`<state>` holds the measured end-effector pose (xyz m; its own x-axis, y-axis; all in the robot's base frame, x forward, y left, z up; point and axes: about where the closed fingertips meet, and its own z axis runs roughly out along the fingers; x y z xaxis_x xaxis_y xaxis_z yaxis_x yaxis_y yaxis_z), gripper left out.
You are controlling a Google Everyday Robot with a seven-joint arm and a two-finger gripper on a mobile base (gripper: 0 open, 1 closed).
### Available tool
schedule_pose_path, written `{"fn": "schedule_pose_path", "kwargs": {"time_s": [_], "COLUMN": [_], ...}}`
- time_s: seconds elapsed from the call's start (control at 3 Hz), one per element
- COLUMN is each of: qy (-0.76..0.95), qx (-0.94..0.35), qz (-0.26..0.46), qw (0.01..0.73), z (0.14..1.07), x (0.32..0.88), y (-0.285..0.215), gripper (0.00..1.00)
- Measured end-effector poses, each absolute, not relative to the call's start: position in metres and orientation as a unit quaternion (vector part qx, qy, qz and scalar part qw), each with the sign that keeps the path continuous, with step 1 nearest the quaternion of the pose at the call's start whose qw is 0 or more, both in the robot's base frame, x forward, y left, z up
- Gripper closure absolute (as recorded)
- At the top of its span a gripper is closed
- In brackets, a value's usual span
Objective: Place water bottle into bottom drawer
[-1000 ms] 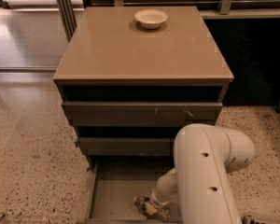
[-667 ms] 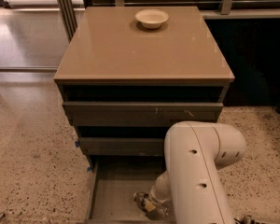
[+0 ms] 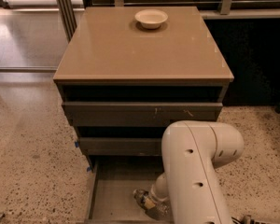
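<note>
Your gripper (image 3: 148,202) sits low in the grey bottom drawer (image 3: 113,190) by the clear plastic water bottle (image 3: 155,210); grip: can't tell. Speckled floor (image 3: 32,162) all round.

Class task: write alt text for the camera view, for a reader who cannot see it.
The white robot arm reaches down into the open bottom drawer, its gripper at the water bottle inside it. A cream bowl sits on the cabinet top.

I count one cabinet (image 3: 140,55) with three drawers, two upper drawers (image 3: 140,113) plus one bottom drawer (image 3: 113,192), one bowl (image 3: 151,18), one water bottle (image 3: 142,198), one arm (image 3: 196,167), one gripper (image 3: 153,205) down in the bottom drawer.
</note>
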<state>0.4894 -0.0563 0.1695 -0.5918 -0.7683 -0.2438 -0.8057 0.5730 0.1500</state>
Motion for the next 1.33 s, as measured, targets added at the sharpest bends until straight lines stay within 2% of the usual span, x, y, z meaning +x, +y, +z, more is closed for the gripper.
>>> {"fn": "schedule_pose_path", "kwargs": {"time_s": [0.67, 1.0, 1.33], "qy": [0.892, 0.898, 0.908], "qx": [-0.422, -0.401, -0.35], "qz": [0.133, 0.16, 0.221], "qw": [0.092, 0.087, 0.073], "z": [0.156, 0.146, 0.122], "x": [0.503, 0.497, 0.479], "y": [-0.05, -0.048, -0.041], "gripper": [1.0, 1.0, 1.0]}}
